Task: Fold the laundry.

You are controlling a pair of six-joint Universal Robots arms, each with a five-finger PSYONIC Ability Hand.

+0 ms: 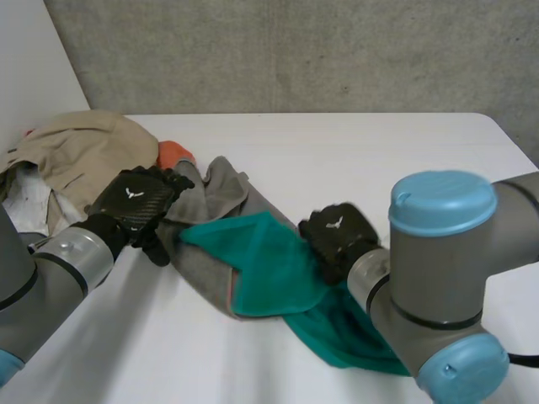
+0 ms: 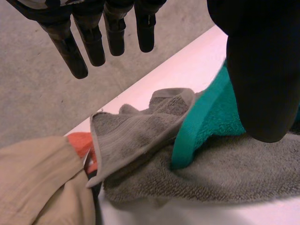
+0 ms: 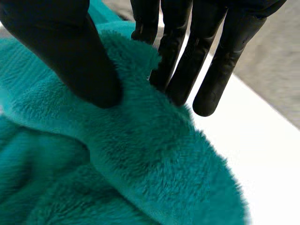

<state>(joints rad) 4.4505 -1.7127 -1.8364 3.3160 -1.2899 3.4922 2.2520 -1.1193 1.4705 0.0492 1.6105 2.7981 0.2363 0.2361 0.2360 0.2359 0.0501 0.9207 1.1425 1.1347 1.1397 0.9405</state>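
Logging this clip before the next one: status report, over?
Left robot hand open over grey towel. Right robot hand pinching teal towel, which lies across grey towel. In the way: beige garment, orange cloth at grey towel's end.

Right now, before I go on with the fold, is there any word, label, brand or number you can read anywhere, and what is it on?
No words or numbers can be read.
On the left hand: a small white emblem on its back, a sign without letters.
On the right hand: the same white emblem.
On the grey towel, the teal towel and the beige garment: no tag or print seen.
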